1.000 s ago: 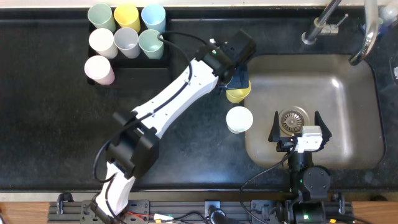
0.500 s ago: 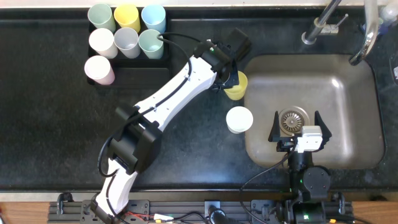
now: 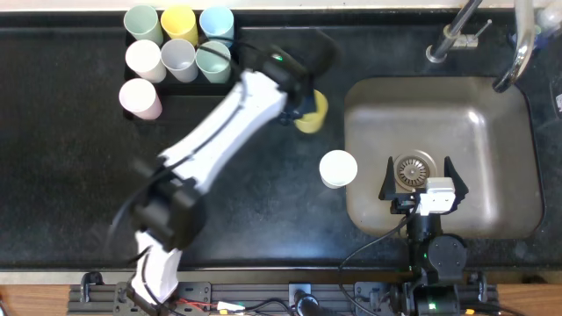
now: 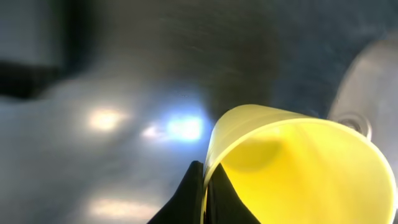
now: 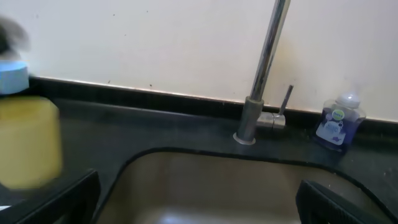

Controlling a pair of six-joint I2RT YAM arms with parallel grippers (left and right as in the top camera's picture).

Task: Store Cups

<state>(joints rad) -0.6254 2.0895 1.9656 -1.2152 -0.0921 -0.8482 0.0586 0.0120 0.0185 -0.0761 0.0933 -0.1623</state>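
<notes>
Left claw (image 4: 204,182) mine, clamped on yellow cup (image 4: 298,168) rim, one finger inside, one outside. Cup was aloft over counter, 9 o'clock of sink (image 3: 492,132); cup rack (image 3: 202,88) at 10 o'clock. Judged light, thin plastic, slick; rim pinch adequate. Right claw (image 3: 417,180) agape over sink.
</notes>
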